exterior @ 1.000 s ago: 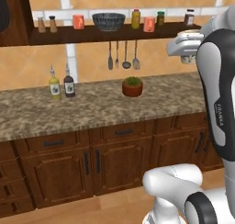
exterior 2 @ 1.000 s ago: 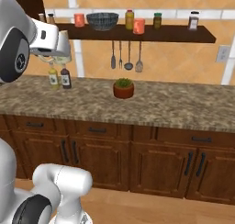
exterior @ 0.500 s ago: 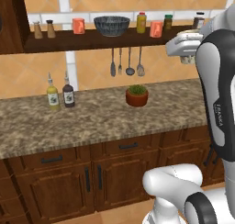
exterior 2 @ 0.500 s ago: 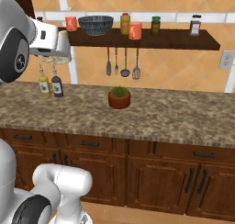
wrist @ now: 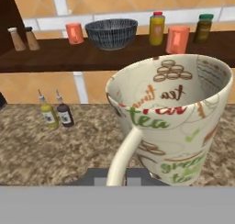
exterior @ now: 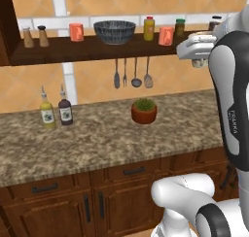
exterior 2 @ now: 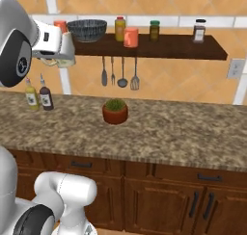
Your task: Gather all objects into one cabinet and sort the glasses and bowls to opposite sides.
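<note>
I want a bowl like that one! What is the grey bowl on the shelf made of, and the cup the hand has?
The grey bowl looks like matte stoneware or woven fibre; its ribbed sides leave that open. The cup looks like glazed ceramic: smooth cream surface, printed tea words. The shelf looks like dark wood.

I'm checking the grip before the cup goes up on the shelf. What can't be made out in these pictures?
- Gripper fingers: the mug partly covers them in the hand view; the arm hides them in both base views.
- Mug's base: hidden by the gripper's body in the hand view.
- Jar at the shelf's right end: half hidden by the arm, left base view.
- Bottle labels: too small.
</note>
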### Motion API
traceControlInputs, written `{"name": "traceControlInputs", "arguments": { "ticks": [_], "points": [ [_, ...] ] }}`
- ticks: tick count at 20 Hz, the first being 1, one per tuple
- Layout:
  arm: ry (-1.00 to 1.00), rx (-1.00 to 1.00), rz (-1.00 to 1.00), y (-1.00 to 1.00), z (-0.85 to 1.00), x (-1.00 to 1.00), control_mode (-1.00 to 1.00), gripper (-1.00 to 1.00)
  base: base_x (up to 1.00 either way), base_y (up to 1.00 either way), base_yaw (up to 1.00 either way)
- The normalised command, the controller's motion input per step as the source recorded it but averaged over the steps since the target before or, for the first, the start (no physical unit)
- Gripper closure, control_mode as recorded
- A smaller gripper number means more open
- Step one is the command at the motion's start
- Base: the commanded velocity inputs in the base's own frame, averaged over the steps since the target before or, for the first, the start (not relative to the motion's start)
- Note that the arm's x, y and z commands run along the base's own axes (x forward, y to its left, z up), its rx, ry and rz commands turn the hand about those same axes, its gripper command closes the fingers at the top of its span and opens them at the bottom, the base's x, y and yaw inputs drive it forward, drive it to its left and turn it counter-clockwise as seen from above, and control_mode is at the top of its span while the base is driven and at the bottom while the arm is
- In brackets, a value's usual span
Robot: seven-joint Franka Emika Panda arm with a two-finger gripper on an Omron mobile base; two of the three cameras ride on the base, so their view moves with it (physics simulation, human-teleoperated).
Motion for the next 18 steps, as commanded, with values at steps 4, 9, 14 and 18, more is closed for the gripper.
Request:
{"name": "traceControlInputs", "arguments": {
  "ticks": [4,9,14,18],
  "points": [
    [0.00,0.00,0.00,0.00,0.00,0.00,1.00,1.00,0.53,-0.04,0.00],
    [0.00,0.00,0.00,0.00,0.00,0.00,1.00,1.00,0.49,0.00,0.00],
    [0.00,0.00,0.00,0.00,0.00,0.00,1.00,1.00,0.28,0.00,0.00],
    [0.00,0.00,0.00,0.00,0.00,0.00,1.00,1.00,0.40,0.00,0.00]
  ]
}}
